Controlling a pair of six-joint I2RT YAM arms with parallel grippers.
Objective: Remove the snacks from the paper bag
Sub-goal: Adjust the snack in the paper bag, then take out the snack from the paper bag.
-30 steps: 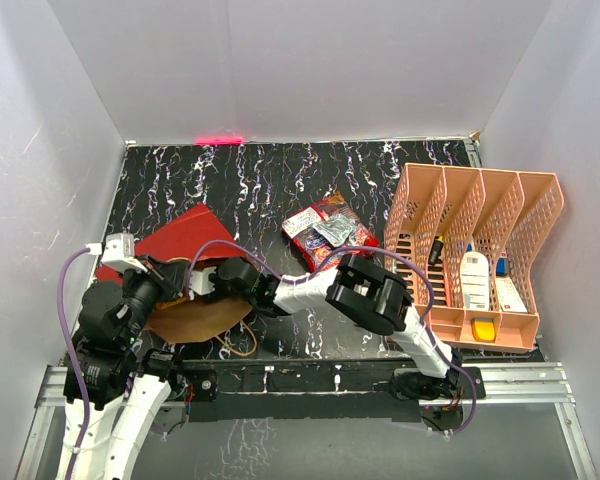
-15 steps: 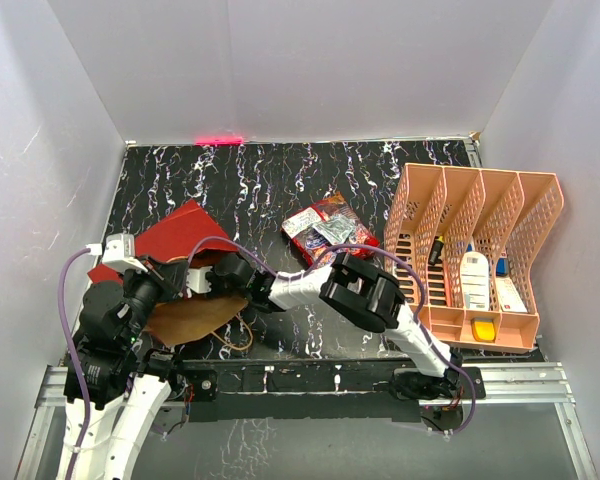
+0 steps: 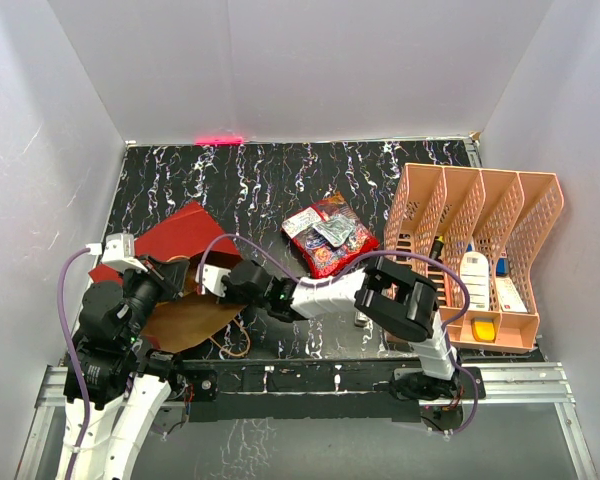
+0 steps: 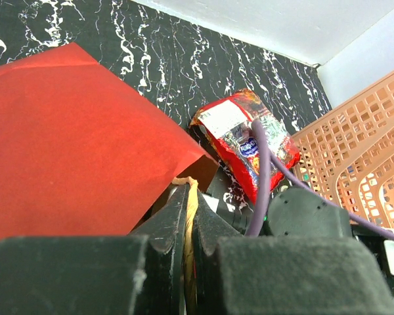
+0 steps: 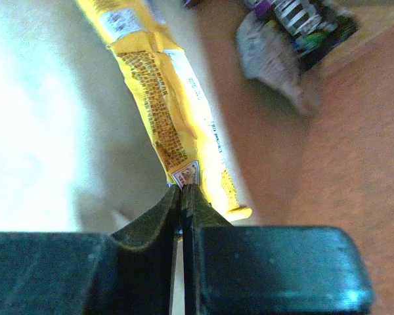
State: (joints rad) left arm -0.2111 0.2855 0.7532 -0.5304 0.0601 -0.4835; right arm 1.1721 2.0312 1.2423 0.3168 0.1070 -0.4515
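**A:** claw status?

**B:** left claw [image 4: 189,191] is pressed together on a thin tan strip at the mouth of the glossy red paper bag [image 4: 72,138], the one with the brown kraft lining. Cord or rim, can't tell.

**A:** and the other one?

**B:** right claw [image 5: 182,191] is inside the bag mouth. Its jaws are pinched onto the end corner of a long crinkly yellow packet [image 5: 161,105] with a brown printed panel and small label patches. The packet lies on the kraft lining and runs away from the claw, toward the upper left of the wrist view.

**A:** anything else in there?

**B:** one crumpled silver-grey packet [image 5: 285,36] with purple and black print, deeper in and blurred. It's apart from the yellow one.

**A:** bag position?

**B:** it's lying on its side at the left of the black, white-veined marble-look desk [image 3: 280,180]. The red panel faces up and the brown inside shows toward the near edge.

**A:** what's outside the bag?

**B:** a small pile of shiny red foil packets [image 3: 325,250] sits mid-desk with a silver one on top, apart from the bag. A salmon-orange plastic lattice file rack [image 3: 420,215] stands near the pile on its right, with a white bottle [image 3: 473,275] in one slot.
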